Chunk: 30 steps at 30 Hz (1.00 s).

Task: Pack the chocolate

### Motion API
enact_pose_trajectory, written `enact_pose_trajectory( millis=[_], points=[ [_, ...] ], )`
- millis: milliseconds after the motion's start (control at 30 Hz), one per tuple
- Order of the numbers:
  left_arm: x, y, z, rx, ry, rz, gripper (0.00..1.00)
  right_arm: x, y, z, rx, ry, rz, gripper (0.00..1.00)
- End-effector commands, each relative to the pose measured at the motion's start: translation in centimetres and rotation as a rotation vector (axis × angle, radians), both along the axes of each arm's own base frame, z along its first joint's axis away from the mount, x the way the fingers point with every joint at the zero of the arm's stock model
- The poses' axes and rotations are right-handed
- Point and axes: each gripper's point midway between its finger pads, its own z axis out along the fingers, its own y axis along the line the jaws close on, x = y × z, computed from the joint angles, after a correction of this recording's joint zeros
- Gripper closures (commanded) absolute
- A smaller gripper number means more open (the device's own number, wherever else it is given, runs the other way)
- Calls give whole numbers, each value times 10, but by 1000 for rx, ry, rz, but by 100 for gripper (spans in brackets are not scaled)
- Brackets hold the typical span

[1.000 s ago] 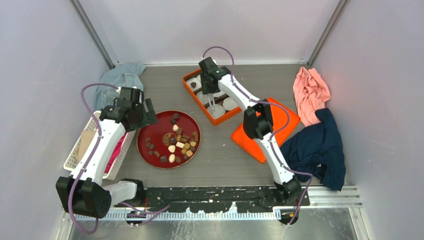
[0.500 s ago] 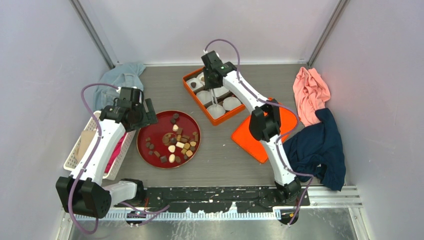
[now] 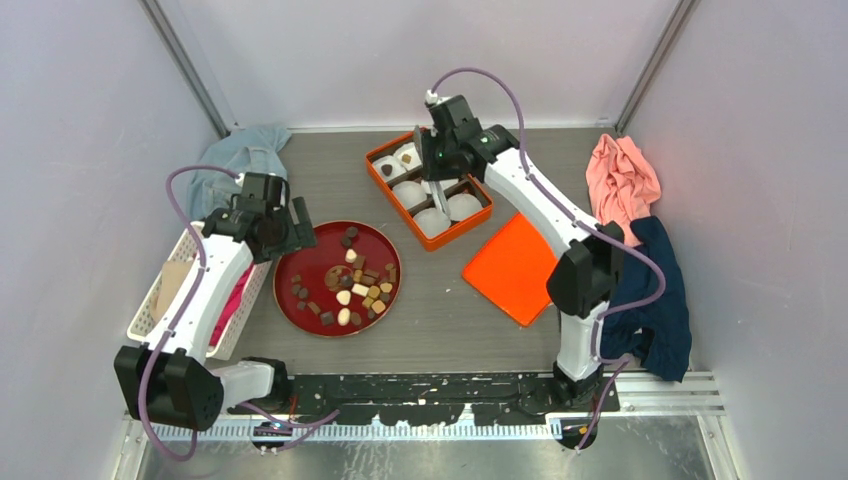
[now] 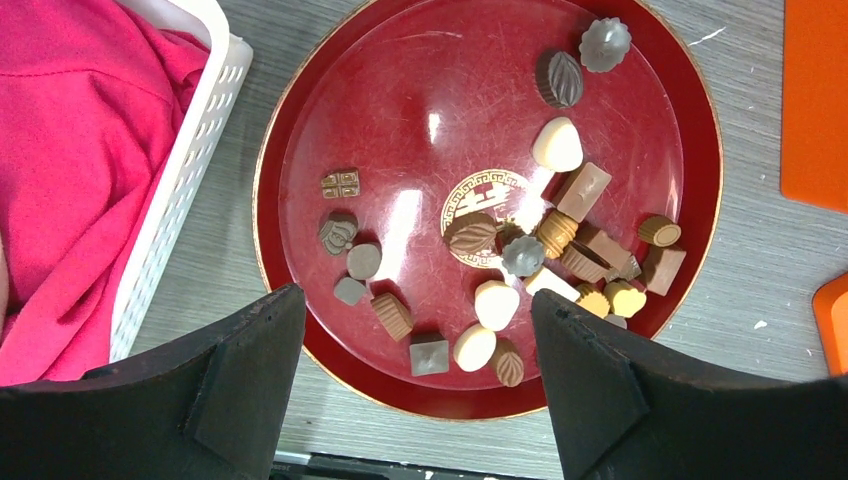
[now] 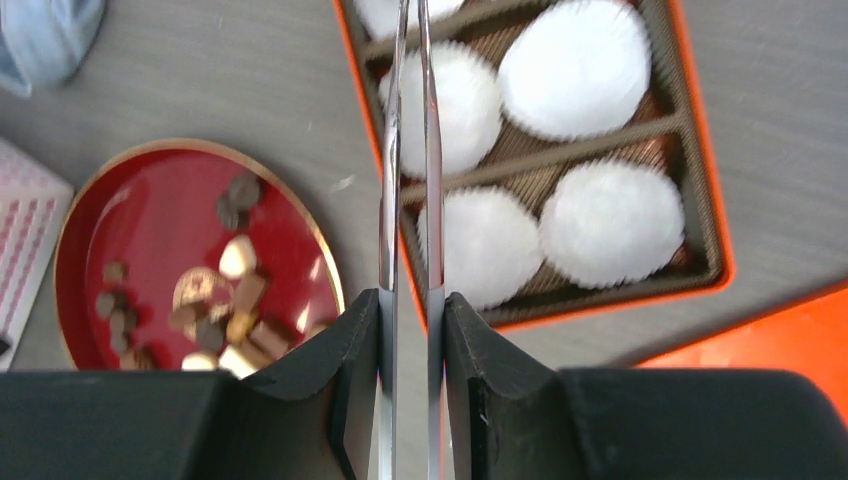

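Note:
The chocolate [image 3: 355, 285] lies as several brown, tan and cream pieces on a red plate [image 3: 308, 262]. In the left wrist view the pieces [image 4: 497, 302] sit mostly on the plate's right half [image 4: 400, 120]. My left gripper [image 3: 290, 228] hovers open over the plate's left edge, with nothing between its fingers [image 4: 418, 296]. My right gripper [image 3: 437, 168] is shut on metal tweezers [image 5: 392, 150], held over the orange box [image 3: 400, 210] of white paper cups [image 5: 575, 65]. The tweezer tips are out of frame. Two back cups hold a chocolate [image 3: 387, 170].
The orange lid [image 3: 510, 265] lies flat to the right of the box. A white basket [image 3: 160, 290] with pink cloth stands left of the plate. A blue-grey cloth [image 3: 245, 150] lies at the back left. Pink [image 3: 620, 185] and navy [image 3: 640, 290] cloths lie right.
My right arm has risen over the box, carrying the tweezers, and its jaws have squeezed them closer. The left arm has not moved.

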Motion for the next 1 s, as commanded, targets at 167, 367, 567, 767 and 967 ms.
enact_pose_trajectory(
  millis=[167,367,567,767,967],
  points=[
    [21,2,24,-10,-135,36,16,-111,26,-20,-141,119,205,70],
    [20,5,26,8,-129,40,16,-169,54,-57,-229,193,321,68],
    [17,8,25,16,-132,48,16,-205,64,-73,-274,240,413,62],
    [16,7,24,9,-130,49,16,-216,64,-82,-354,267,481,55],
    [17,7,23,11,-125,50,16,-225,71,-94,-378,284,523,53]
  ],
)
